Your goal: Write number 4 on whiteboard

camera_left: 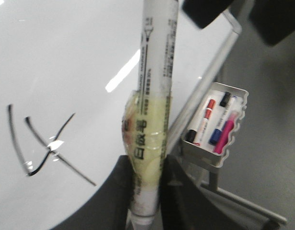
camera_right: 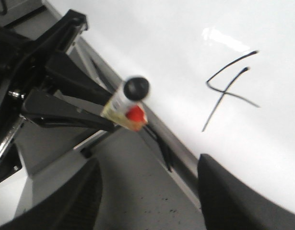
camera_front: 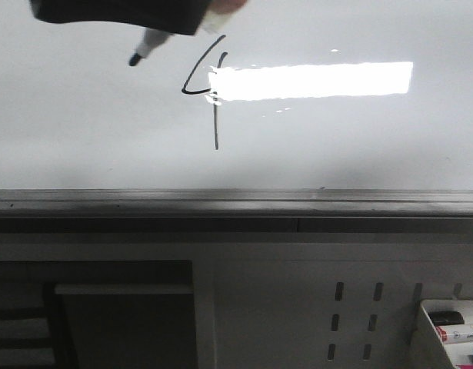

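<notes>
1. Perforated white panel (camera_front: 282, 307): lowest and nearest in the front view, with short vertical slots.
2. Tray (camera_front: 428, 330): fixed at the panel's right end; holds spare markers (camera_front: 459, 333) with red, black and blue parts. In the left wrist view the tray (camera_left: 209, 160) hangs just off the board's edge.
3. Grey metal rail (camera_front: 236, 201): runs across the full width, along the near edge of the board.
4. Whiteboard (camera_front: 336, 146): glossy white, with a bright rectangular glare right of centre.
5. Number 4 (camera_front: 216, 123): thin black strokes on the whiteboard, left of centre. Open top, with the crossbar running into the glare and the long stem pointing toward the rail. Also seen at (camera_left: 46, 148) and (camera_right: 224, 91).
6. Marker (camera_front: 148, 48): white barrel, with the black tip left of the 4. Whether the tip touches the board cannot be told.
7. Left tool (camera_front: 121, 15): dark, at the far edge of the view, its fingers closed tight on the marker barrel (camera_left: 154, 96).
8. Right tool (camera_right: 147, 191): fingers spread wide, nothing between them.
</notes>
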Available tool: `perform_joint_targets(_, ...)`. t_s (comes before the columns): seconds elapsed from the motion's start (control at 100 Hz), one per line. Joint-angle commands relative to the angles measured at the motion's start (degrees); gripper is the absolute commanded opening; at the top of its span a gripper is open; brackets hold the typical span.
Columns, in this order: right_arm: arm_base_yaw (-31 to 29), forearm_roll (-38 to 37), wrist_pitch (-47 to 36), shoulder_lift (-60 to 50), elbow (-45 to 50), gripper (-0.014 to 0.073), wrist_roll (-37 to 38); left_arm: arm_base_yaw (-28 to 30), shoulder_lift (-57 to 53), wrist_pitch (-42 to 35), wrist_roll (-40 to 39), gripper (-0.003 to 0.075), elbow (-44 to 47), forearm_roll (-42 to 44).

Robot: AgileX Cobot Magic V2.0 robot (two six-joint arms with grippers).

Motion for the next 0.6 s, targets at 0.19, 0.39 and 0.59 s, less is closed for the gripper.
perform_joint_targets(0.19,-10.0,0.1,-2.7,-9.2,2.4,0.0395,0.0,0.0,-9.2,-25.5,-1.6,-0.002,4.8,-18.8)
perform_joint_targets(0.39,-10.1,2.1,-3.6,-10.9,4.7,0.0395,0.0,0.0,-3.9,-30.8,-6.3,-0.002,4.0,-14.7)
perform_joint_targets(0.59,-10.1,2.1,-3.4,-10.9,4.7,0.0395,0.0,0.0,4.8,-36.5,-10.2,-0.002,0.2,-12.1)
